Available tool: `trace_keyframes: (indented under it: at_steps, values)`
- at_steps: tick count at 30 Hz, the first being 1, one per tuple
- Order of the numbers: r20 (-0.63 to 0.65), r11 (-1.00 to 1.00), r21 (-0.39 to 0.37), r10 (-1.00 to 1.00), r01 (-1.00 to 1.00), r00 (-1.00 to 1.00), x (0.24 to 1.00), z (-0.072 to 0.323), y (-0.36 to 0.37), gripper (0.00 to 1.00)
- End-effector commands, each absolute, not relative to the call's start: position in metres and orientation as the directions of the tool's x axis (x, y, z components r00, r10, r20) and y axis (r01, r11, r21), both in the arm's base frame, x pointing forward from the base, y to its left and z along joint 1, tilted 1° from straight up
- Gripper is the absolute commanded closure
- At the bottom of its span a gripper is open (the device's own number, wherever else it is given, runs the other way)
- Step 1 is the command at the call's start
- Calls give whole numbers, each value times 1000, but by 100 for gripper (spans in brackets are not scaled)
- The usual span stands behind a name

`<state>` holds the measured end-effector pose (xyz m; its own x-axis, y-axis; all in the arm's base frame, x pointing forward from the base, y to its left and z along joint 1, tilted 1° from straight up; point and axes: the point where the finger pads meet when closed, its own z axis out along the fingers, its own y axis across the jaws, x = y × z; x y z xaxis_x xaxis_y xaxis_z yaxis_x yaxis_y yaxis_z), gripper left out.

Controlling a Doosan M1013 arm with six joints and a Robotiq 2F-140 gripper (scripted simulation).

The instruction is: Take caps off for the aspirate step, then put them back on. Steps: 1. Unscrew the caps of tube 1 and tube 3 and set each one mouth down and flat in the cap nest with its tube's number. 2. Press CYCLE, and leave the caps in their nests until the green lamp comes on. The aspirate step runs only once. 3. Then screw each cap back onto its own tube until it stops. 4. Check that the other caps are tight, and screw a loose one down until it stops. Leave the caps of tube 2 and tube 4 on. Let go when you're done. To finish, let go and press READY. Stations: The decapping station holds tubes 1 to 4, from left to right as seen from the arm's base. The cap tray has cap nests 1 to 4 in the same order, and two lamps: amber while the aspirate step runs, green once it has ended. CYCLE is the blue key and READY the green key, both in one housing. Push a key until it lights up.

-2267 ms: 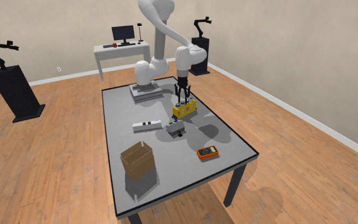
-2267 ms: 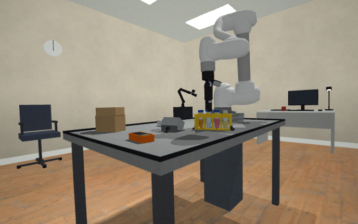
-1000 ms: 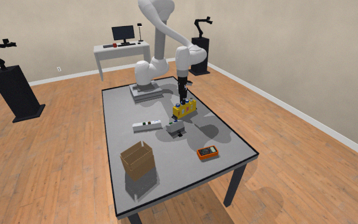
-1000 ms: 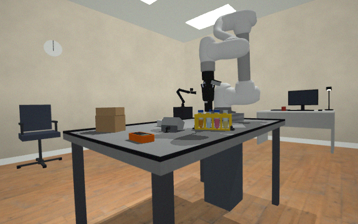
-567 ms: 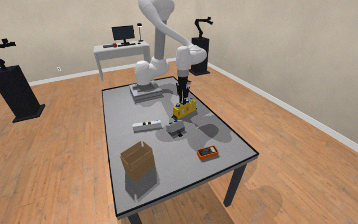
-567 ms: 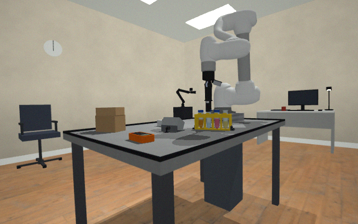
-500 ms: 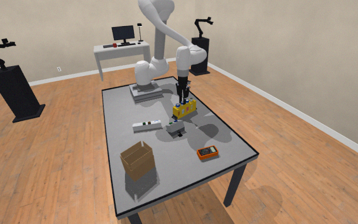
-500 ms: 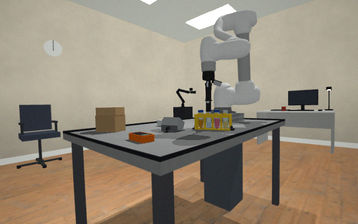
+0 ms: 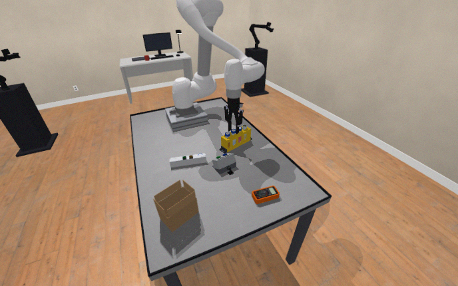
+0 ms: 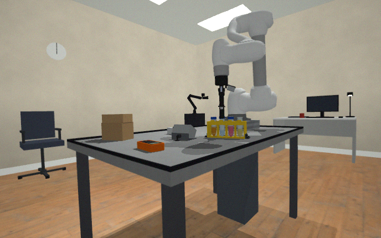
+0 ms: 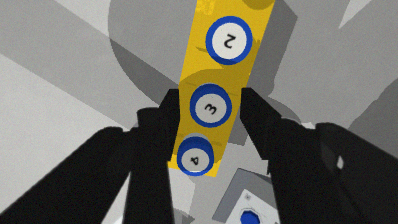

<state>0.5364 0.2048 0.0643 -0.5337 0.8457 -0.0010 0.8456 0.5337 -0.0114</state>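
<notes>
The yellow decapping station stands on the grey table and also shows in the exterior view. In the wrist view I see blue-rimmed white caps 2, 3 and 4 seated on their tubes. My gripper points straight down over tube 3. Its black fingers stand on either side of cap 3, with a yellow gap showing at each side. The gripper is open and holds nothing. It shows over the station in the top and exterior views. Tube 1 is outside the wrist view.
The white cap tray lies to the left of the station, with a blue-rimmed ring at its right end. The grey key housing sits in front, its blue key showing in the wrist view. A cardboard box and an orange meter lie nearer the front edge.
</notes>
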Motion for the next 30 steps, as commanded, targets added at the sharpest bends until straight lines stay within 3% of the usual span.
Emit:
trace_keyframes:
  at_steps: [1,6,22,23,30]
  values:
    - [-1,534,-10,846,846,-534,537,65,205,59]
    - [-3,297,-10,955,955,-297,537,67,205,59]
    - [-3,297,-10,955,955,-297,537,72,205,59]
    - [-3,297,-10,955,955,-297,537,72,205,70]
    - [-3,297,-10,955,955,-297,537,72,205,70]
